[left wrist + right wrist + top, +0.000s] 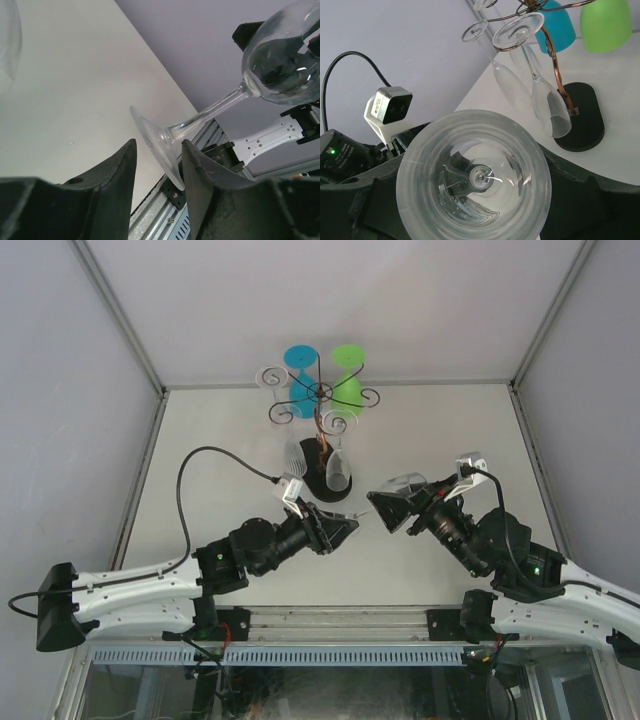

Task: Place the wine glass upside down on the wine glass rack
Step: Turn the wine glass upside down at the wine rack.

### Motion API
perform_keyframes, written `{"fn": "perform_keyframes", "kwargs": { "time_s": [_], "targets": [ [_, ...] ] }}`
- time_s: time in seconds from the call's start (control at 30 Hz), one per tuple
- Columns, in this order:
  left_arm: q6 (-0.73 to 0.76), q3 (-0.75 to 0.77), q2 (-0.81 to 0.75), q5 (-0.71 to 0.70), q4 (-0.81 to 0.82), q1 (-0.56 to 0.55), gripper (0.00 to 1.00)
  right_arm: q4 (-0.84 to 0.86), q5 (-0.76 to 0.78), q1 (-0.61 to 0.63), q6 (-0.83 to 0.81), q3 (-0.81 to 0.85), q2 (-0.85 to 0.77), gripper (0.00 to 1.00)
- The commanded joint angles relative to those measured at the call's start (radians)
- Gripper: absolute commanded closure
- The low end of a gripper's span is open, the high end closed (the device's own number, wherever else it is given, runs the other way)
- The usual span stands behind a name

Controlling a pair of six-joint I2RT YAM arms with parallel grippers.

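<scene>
Pale counter fills the middle of the overhead frame, and the two arms reach in from the bottom edge.

At upper centre stands the wine glass rack, its dark scroll arms spread above a black oval base. Two clear glasses hang bowl-down on its near side. A blue glass and a green glass sit at its far side.

Now the wine glass: it's off the rack, lying sideways in the air just right of centre, between the two arms.

The right tool is clamped around its bowl, rim facing that wrist camera.

The stem runs left to the foot, which sits tilted between the fingers of the left tool. Those jaws are partly open around the foot, and there's a visible gap on one side.
</scene>
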Motion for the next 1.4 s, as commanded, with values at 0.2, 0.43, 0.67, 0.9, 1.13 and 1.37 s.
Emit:
{"fn": "perform_keyframes", "kwargs": {
  "time_s": [0.2, 0.43, 0.67, 0.9, 1.13, 1.37],
  "targets": [
    [-0.001, 0.064, 0.000, -0.049, 0.037, -0.002, 0.77, 0.090, -0.027, 0.022, 0.020, 0.013, -0.012, 0.70],
    [0.000, 0.063, -0.013, -0.060, 0.022, -0.001, 1.00, 0.087, -0.033, 0.026, 0.018, 0.012, -0.014, 0.70],
    [0.010, 0.061, -0.028, -0.078, 0.004, 0.000, 1.00, 0.068, -0.032, 0.028, 0.015, 0.012, -0.016, 0.54],
    [0.020, 0.046, -0.050, -0.096, -0.010, 0.001, 1.00, 0.047, -0.014, 0.028, 0.019, 0.008, -0.035, 0.33],
    [0.024, 0.040, -0.063, -0.104, -0.024, 0.001, 1.00, 0.043, -0.006, 0.028, 0.026, 0.004, -0.044, 0.23],
    [0.024, 0.035, -0.067, -0.111, -0.028, 0.001, 1.00, 0.034, -0.005, 0.028, 0.030, 0.003, -0.051, 0.17]
  ]
}}
